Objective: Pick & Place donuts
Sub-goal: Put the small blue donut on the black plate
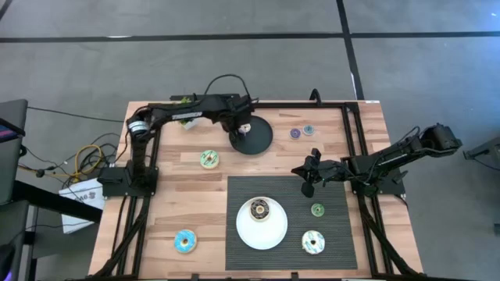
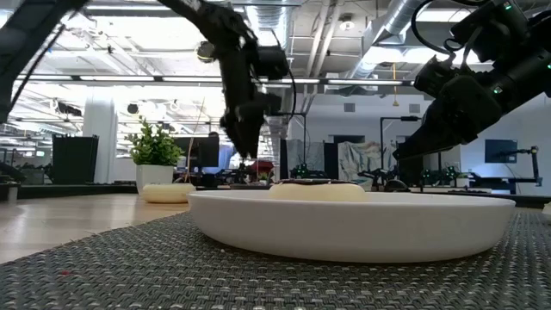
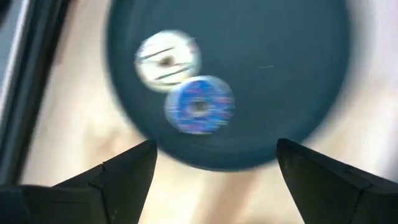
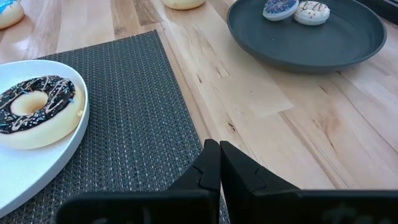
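Right now I see my left pincer (image 1: 241,133) hovering over the near rim of the black plate (image 1: 258,137), its fingers (image 3: 121,171) spread wide with nothing between them. Just ahead of those fingertips, inside the plate, lie two mini donuts touching each other: a blue one (image 3: 199,105) closer to the pincer and a cream one (image 3: 168,60) just beyond it. My right wrist camera shows the same pair, the blue mini (image 4: 280,9) beside the cream mini (image 4: 311,12), resting in the dark dish (image 4: 311,46).

My right pincer (image 1: 307,186) sits low over the tabletop (image 1: 172,179) at the edge of the woven grey mat (image 1: 328,234), and its fingers (image 4: 211,171) are pressed together on nothing. Off to one side of it, on the mat, the white plate (image 1: 244,230) carries the brown donut (image 1: 259,209). A green mini (image 1: 317,209) lies on the mat just beside this pincer, and the cream-pink donut (image 1: 313,242) rests farther down the mat. Beyond the right pincer, on bare wood, a purple mini (image 1: 295,133) and another small one (image 1: 308,130) sit close together.

The white-green donut (image 1: 208,159) lies on the wood near the left pincer, and the blue donut (image 1: 185,241) is well apart from both.
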You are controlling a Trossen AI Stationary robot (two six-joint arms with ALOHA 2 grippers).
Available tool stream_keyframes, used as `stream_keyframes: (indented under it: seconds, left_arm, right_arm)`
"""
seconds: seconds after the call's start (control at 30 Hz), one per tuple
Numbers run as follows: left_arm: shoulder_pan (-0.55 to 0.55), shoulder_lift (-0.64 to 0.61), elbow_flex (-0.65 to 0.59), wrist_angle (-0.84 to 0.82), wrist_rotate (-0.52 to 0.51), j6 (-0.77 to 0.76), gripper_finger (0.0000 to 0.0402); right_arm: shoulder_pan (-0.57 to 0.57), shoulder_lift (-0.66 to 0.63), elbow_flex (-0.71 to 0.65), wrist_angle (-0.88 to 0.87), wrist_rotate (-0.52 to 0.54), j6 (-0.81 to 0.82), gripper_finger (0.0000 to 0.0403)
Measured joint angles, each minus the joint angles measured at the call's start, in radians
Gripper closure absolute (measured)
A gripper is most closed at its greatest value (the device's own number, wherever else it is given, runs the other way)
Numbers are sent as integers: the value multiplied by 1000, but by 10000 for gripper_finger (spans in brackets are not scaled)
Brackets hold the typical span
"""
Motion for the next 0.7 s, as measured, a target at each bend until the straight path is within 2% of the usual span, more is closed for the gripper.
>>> stream_keyframes:
  seconds: [0.13, 0.37, 0.5, 0.7]
  left_arm:
    - [-59, -184, -150, 132, 41, -23, 77]
    - [-188, -613, -586, 464, 20, -179, 77]
    - [-279, -832, -806, 617, -12, -210, 77]
    - [-385, -1063, -1074, 890, -28, -211, 77]
  right_arm:
    - [0, 0, 0, -1, 0, 0, 401]
    - [0, 0, 0, 0, 0, 0, 401]
    - [0, 0, 0, 0, 0, 0, 401]
    - [0, 0, 0, 3, 0, 0, 401]
